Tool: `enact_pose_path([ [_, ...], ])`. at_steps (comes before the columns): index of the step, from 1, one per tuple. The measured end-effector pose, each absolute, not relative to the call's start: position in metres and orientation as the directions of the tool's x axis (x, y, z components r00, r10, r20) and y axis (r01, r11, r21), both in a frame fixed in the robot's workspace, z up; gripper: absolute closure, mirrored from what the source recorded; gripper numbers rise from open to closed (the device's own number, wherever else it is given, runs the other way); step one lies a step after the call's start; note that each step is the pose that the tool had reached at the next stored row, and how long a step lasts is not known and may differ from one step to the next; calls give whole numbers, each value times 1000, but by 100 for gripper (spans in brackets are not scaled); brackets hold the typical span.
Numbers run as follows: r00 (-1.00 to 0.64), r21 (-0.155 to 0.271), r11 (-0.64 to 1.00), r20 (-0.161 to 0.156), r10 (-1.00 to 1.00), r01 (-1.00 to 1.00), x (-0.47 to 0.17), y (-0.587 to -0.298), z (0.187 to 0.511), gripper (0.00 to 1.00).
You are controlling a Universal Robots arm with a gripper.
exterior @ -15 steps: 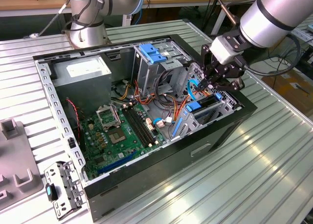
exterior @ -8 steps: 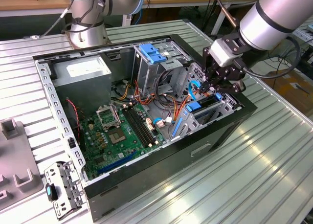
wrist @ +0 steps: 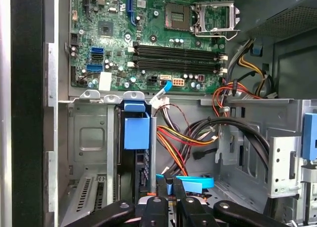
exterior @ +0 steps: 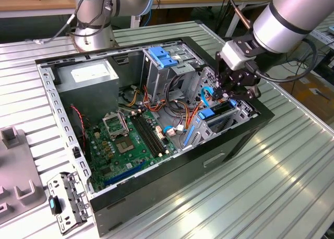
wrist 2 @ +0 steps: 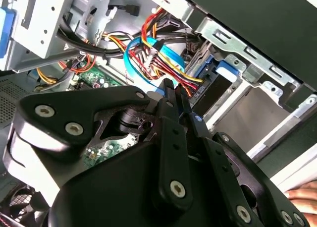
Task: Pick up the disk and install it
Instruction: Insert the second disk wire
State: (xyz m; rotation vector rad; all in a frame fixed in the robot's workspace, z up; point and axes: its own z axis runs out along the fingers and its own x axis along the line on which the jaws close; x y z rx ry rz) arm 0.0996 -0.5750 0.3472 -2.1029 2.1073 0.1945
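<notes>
- Claw (wrist: 169,187) sits closed on the blue cable, just above the bay.
- Disk (wrist: 136,133) stands seated ahead of it.
- Judgement: bring the held cable down to the disk.

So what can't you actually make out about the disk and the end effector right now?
- Silver-black disk with blue handle: first wrist view shows it edge-on in its metal bay; label hidden.
- Black end effector: exterior view, cables and bay clutter behind blur whether its fingertips touch anything but the blue cable.
- Bay latching: hidden by the grey metal cage.
</notes>
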Motion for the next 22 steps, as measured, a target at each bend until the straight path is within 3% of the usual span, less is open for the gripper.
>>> enact_pose_path([
  [6, -29, -17, 32, -147, -989, -999, 100, -575, 346, 84],
  [17, -38, -3, 39, -145, -989, -999, 99, -575, 349, 84],
  [22, -46, -3, 47, -126, -991, -999, 99, -576, 349, 84],
])
